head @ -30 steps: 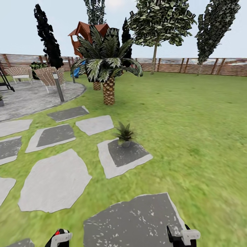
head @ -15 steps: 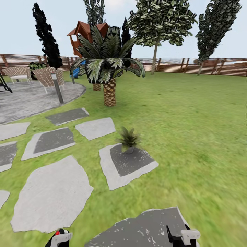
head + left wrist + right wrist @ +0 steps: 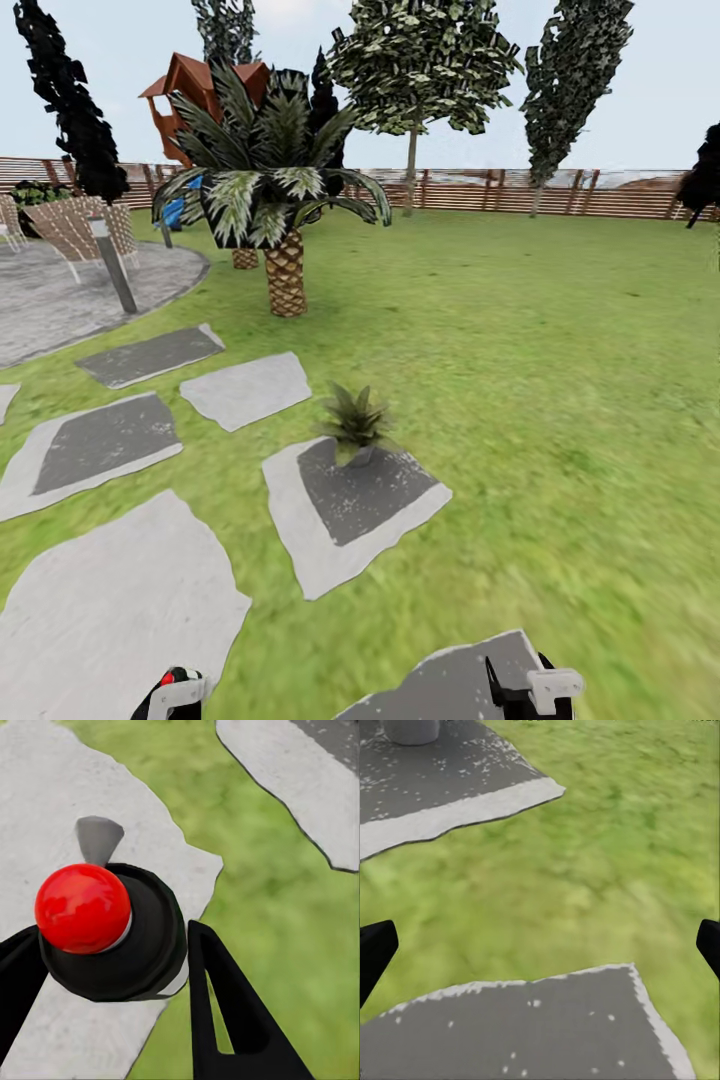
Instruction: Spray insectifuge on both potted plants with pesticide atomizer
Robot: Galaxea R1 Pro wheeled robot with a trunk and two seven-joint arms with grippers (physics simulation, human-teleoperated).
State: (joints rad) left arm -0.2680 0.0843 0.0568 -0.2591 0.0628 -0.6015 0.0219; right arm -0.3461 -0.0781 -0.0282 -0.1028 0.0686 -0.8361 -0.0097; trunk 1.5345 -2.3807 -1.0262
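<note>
In the head view a potted plant (image 3: pixel 352 425) sits just left of centre on the far corner of a stepping stone (image 3: pixel 350 510), with lawn (image 3: pixel 560 400) to its right and a palm (image 3: pixel 270 200) beyond, while the left gripper (image 3: pixel 170 695) and right gripper (image 3: pixel 530 690) peek in at the bottom edge. In the left wrist view the left gripper's fingers (image 3: pixel 225 1005) close around the pesticide atomizer (image 3: pixel 112 922), its red tip toward the camera, so the sensible approach is to roll nearer, stop short of the pot and aim the tip down over the leaves. In the right wrist view the right gripper's fingertips (image 3: pixel 375 949) sit wide apart at the left and right edges, empty, above grass and stone, with the grey pot (image 3: pixel 411 730) at the upper left.
</note>
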